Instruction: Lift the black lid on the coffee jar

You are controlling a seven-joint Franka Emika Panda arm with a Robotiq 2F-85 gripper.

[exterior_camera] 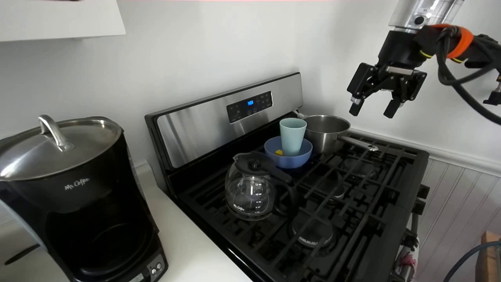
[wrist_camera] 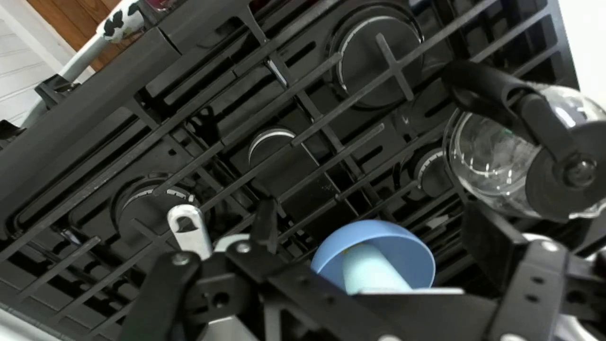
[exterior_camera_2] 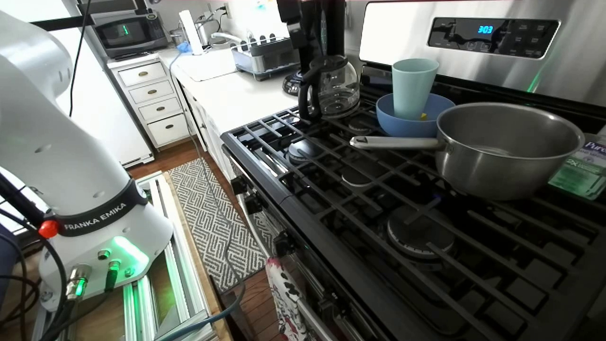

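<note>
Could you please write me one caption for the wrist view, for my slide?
Open gripper above the stove: black lid on the glass coffee jar, teal cup in a blue bowl.

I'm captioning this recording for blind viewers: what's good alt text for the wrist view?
A coffee jar, black lid on, stands at the right on a black stove, seen from above. The open, empty gripper juts in from the bottom; beyond it show a blue bowl holding a teal cup, and a pan handle.
</note>
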